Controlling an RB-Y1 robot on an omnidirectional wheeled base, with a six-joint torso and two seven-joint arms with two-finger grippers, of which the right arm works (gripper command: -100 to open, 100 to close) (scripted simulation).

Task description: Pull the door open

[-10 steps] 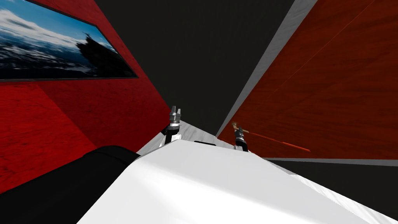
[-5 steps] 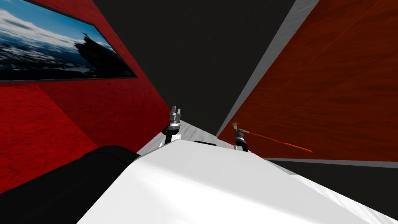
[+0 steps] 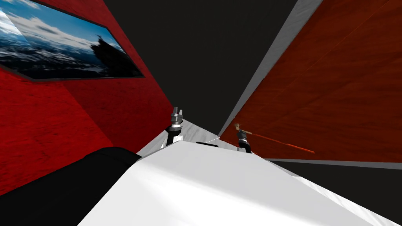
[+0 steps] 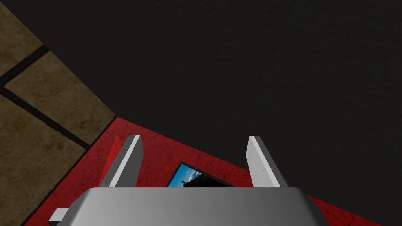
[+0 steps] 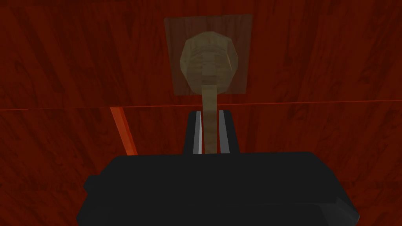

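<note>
Red wall [image 3: 59, 129] with a sky picture [image 3: 59, 47] on the left, dark red wooden door [image 3: 333, 86] on the right. Right gripper [image 5: 210, 114] squeezed tight on the tan handle [image 5: 209, 78], near the door's edge. Left gripper [image 4: 194, 137] up in front, spread wide.
</note>
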